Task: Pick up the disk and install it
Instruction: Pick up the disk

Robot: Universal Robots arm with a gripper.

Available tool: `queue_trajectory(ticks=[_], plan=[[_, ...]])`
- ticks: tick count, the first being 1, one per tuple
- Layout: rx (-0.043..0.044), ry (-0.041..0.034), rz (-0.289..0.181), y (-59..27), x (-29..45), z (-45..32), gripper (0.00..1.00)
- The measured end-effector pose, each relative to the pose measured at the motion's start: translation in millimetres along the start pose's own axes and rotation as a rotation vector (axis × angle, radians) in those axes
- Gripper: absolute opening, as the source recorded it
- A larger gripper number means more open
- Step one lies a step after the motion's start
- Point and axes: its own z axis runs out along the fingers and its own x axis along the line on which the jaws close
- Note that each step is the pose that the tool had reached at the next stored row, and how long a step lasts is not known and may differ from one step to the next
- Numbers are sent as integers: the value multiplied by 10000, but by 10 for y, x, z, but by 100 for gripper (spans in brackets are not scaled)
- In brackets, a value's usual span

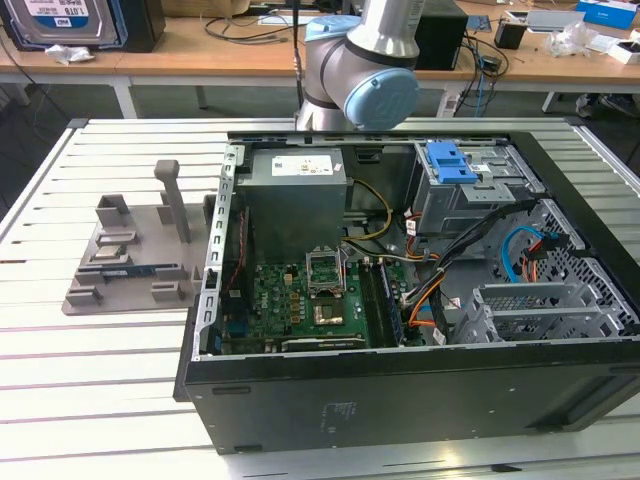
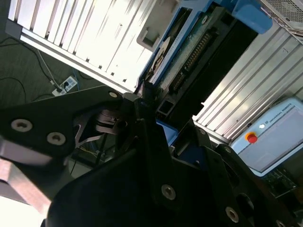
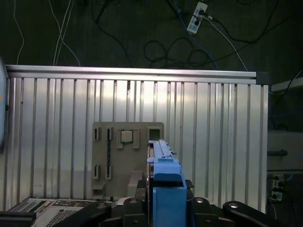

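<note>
Counting in the exterior view, I make it one open computer case (image 1: 400, 400) lying on the slatted table (image 1: 100, 400). One grey fixture tray (image 1: 130, 250) sits just beside the case on the exterior view's left, and one blue latch piece (image 1: 450, 160) tops the drive bay inside the case. One arm (image 1: 370, 70) rises behind the case. One disk (image 1: 60, 20) hangs high and well apart from the case, out past the tray, with its label turned towards me.

In the second wrist view, the one gripper (image 2: 154, 106) is clamped on the disk (image 2: 199, 42). Its black fingers (image 2: 135, 106) pinch one end, and the disk reaches out from the fingertips over the table, circuit-board side showing.

In the first wrist view, the disk (image 3: 163, 161) stands edge-on between the gripper's (image 3: 163, 185) fingers, blue rail foremost. The tray (image 3: 123, 156) lies beyond it, next to a corner of the case (image 3: 33, 208).
</note>
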Motion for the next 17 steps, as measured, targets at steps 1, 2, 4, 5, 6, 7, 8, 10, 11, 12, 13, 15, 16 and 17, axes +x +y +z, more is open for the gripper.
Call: queue_trajectory(ticks=[1,2,4,5,6,7,8,10,11,12,13,15,16,17], plan=[[1,-16,1,0,0,1,37],[3,-19,1,0,0,1,37],[2,-26,-2,0,1,0,37],[2,-30,-1,0,1,1,37],[2,-32,-1,0,2,1,37],[3,-49,-4,1,15,0,37],[3,-56,-3,-3,36,0,37],[2,-56,-2,-17,71,0,37],[2,-56,-3,-29,84,0,37],[2,-56,-2,-44,97,0,37],[1,-55,-2,-64,108,0,37],[-1,-51,-3,-115,135,0,37],[-2,-49,-4,-141,149,0,37],[-4,-49,-3,-177,165,1,37]])
